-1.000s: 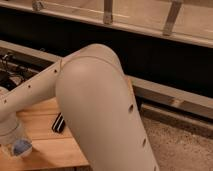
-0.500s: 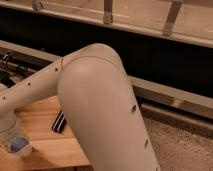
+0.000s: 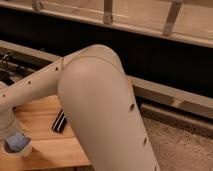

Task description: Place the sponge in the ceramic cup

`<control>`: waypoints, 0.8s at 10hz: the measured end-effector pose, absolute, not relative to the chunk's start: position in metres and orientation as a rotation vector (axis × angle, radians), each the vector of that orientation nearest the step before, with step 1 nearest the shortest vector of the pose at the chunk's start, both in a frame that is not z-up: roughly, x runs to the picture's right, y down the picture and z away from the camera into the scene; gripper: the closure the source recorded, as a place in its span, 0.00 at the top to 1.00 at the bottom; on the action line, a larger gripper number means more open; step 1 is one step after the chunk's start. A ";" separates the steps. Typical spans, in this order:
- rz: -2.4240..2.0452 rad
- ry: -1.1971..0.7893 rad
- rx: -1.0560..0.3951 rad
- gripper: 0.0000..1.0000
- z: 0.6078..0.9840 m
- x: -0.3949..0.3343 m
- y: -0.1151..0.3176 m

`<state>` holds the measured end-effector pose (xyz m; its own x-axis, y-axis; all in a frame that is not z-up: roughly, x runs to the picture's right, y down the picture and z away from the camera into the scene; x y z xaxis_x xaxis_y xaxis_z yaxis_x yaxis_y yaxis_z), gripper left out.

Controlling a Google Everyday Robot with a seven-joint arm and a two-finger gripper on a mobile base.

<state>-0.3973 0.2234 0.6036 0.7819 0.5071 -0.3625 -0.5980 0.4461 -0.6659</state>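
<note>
My beige arm (image 3: 100, 100) fills the middle of the camera view and runs down to the lower left over a wooden table (image 3: 45, 145). At its end, by the left edge, sits my gripper (image 3: 16, 143). A blue-grey patch (image 3: 18, 141) shows there against a white rounded shape. It may be the sponge, but I cannot tell whether it is held or lying in something. No ceramic cup can be made out for certain.
A small black ribbed object (image 3: 59, 122) lies on the table just beside the arm. Behind the table runs a dark wall with a grey ledge (image 3: 170, 97). To the right of the table is speckled floor (image 3: 185, 150).
The gripper end with the blue-grey patch has edged slightly up and to the left. The big elbow has hardly moved.
</note>
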 end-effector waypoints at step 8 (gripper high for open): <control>0.858 0.217 -0.671 0.76 0.591 -0.318 0.128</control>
